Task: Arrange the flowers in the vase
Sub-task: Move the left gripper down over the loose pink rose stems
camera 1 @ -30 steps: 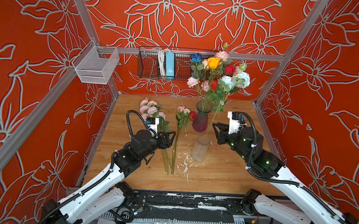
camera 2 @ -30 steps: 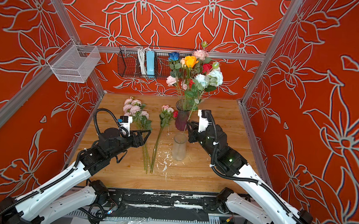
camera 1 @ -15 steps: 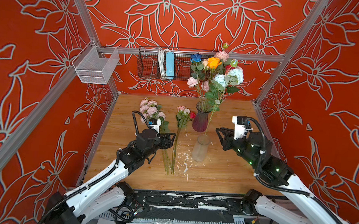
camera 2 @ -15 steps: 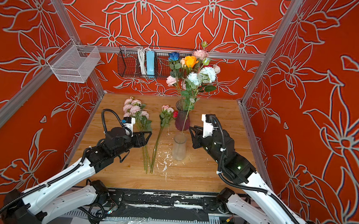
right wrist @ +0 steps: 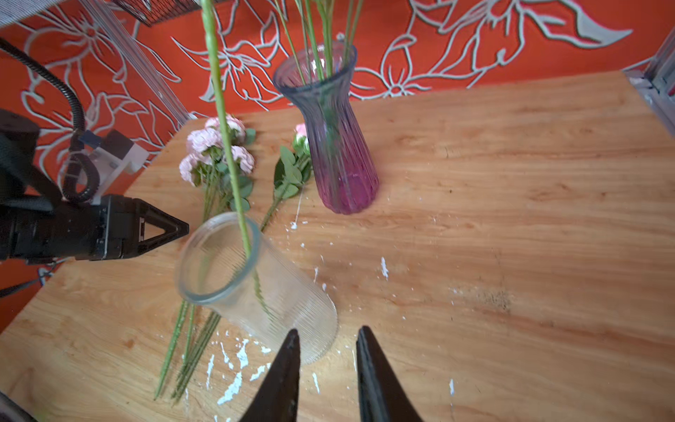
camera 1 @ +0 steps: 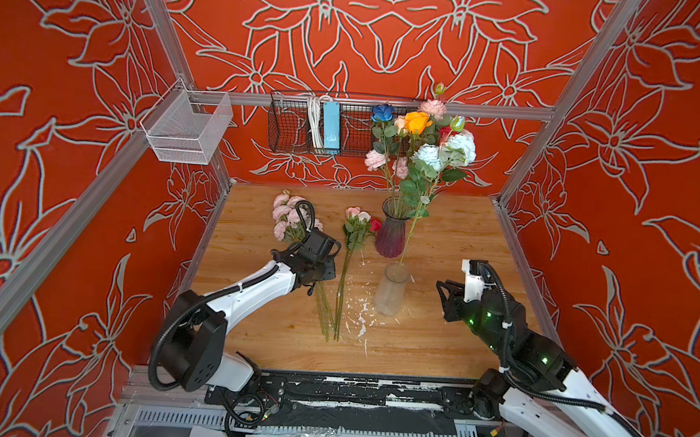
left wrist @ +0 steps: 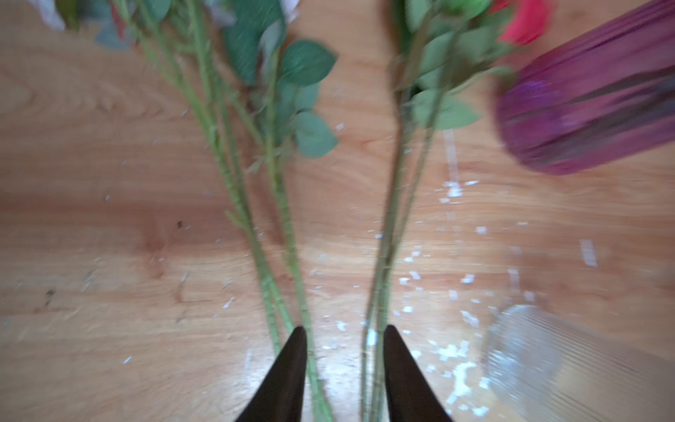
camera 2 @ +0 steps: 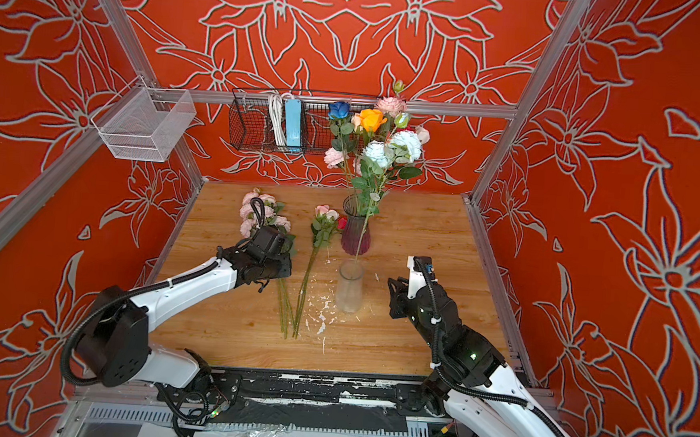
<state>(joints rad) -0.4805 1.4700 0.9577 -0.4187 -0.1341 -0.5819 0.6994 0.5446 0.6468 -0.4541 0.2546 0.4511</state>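
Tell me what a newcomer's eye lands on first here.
The colourful bouquet standing in the purple vase at the table's back middle. Next, the clear vase in front of it holding one white-bloomed stem, and pink flowers lying loose on the table's left.

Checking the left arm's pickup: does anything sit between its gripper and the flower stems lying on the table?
Nothing visible does. The left gripper hangs directly over the stems, its open jaws straddling several of them, with only bare table and white flecks around.
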